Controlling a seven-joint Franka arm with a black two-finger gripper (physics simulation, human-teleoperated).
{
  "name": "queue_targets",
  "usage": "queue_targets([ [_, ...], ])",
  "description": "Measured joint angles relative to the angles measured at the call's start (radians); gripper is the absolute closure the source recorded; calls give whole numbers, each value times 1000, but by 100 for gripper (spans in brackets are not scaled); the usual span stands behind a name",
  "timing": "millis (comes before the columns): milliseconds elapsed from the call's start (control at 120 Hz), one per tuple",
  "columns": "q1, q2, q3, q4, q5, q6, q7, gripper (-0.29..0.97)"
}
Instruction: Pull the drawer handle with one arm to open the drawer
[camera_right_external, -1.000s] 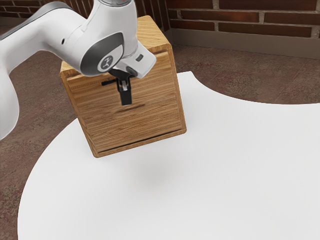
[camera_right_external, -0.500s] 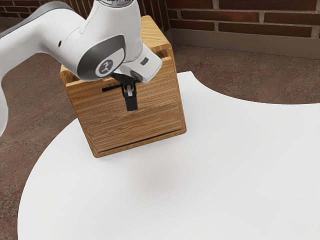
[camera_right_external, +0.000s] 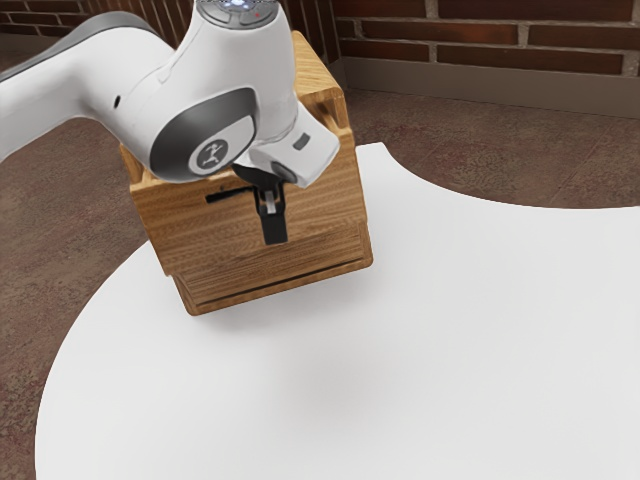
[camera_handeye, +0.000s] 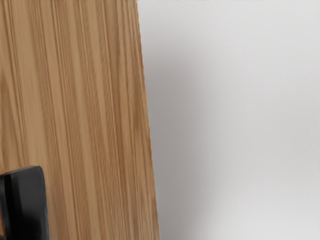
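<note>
Exterior view: the white arm (camera_right_external: 140, 90) enters from the upper left of the frame; its black pincer (camera_right_external: 272, 222) points down, narrow, pinched onto the right end of the black drawer handle (camera_right_external: 225, 196); the top drawer (camera_right_external: 310, 185) juts partly out of the wooden cabinet (camera_right_external: 270, 272), left of centre in the upper half; the cabinet stands at the far edge of the white surface (camera_right_external: 430, 350); a brick wall (camera_right_external: 480, 30) runs along the top.

Wrist view: the drawer's grained front (camera_handeye: 75, 100) lies beside the bare surface (camera_handeye: 235, 125); a black fingertip of the pincer shows in front of the wood, at the lower left.
</note>
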Motion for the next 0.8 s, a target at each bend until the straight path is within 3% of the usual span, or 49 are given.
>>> queue_targets([
  [583,-7,-34,-4,-46,-40,11,-54,0],
  [800,-40,-99,-6,-105,-52,13,-74,6],
])
